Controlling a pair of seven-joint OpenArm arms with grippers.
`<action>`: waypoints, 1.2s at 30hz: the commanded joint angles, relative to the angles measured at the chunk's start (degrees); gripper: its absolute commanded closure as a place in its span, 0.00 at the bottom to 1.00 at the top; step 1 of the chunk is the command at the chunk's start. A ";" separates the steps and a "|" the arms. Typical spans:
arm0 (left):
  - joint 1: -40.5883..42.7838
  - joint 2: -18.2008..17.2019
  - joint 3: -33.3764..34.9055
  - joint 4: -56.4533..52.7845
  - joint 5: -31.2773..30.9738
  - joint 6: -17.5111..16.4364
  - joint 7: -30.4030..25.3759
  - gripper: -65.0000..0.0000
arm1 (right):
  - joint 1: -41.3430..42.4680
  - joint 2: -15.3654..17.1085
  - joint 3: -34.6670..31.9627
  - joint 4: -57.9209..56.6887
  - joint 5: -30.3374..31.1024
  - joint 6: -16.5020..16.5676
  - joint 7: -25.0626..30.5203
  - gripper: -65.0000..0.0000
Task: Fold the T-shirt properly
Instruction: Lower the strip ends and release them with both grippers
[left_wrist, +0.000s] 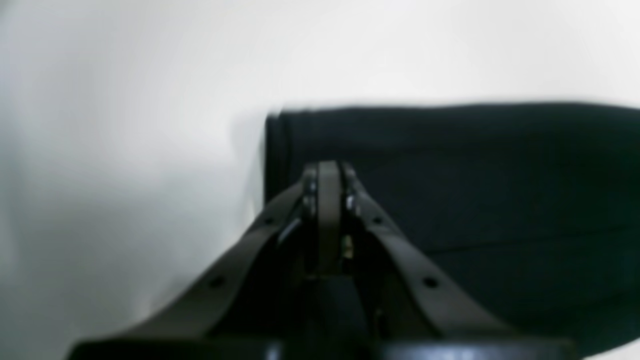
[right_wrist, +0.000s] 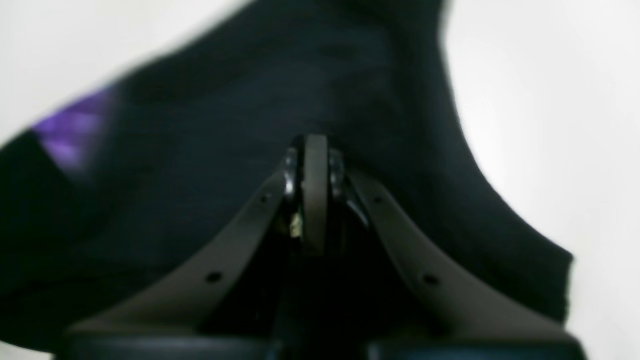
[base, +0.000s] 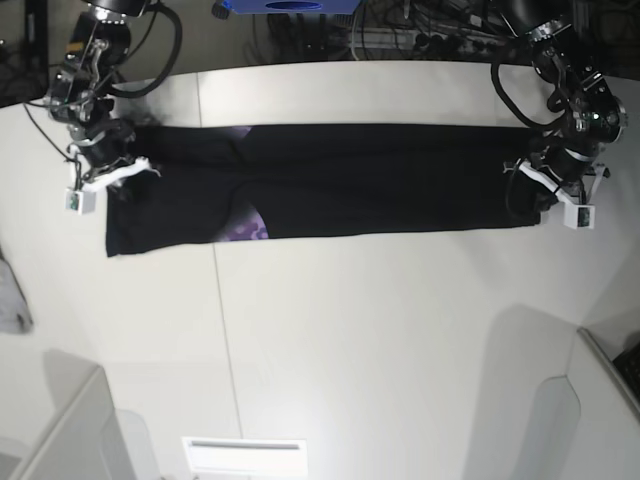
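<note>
The T-shirt (base: 340, 190) lies on the white bench (base: 380, 330) as a long, narrow black band, stretched across the far half from near the left edge to near the right edge in the base view; its far edge runs almost straight, its near edge slopes a little toward the front at the left end; a patch of purple print (base: 246, 228) shows on the near edge, left of the middle, and a fainter bit shows on the far edge above it.

The right gripper (base: 118, 168) sits at the band's left end in the base view, over the cloth; its wrist view shows the jaws clenched, pads pressed together, with black cloth (right_wrist: 210, 165) filling the picture behind them and a blurred purple patch (right_wrist: 75, 127) to the left; whether cloth is pinched between the pads cannot be told.

The left gripper (base: 545, 180) sits at the band's right end, at the cloth's edge; its wrist view shows the jaws likewise clenched, in front of a squared corner of the shirt (left_wrist: 475, 190), with bare bench to the left and beyond; a grip on the cloth cannot be told there either.

Both wrist views are soft and blurred.
</note>
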 joint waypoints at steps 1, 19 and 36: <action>0.05 -0.87 -1.62 2.80 -1.22 0.08 -1.03 1.00 | -0.07 0.12 0.25 2.87 0.76 0.37 1.42 1.00; 8.84 -3.15 -11.55 2.71 -19.07 -0.10 2.93 0.19 | -7.11 -1.73 0.34 13.51 0.93 5.82 1.07 1.00; 4.88 -6.49 0.32 -16.80 -18.63 -0.01 -3.84 0.14 | -8.95 -1.82 0.60 13.69 0.93 5.91 1.07 1.00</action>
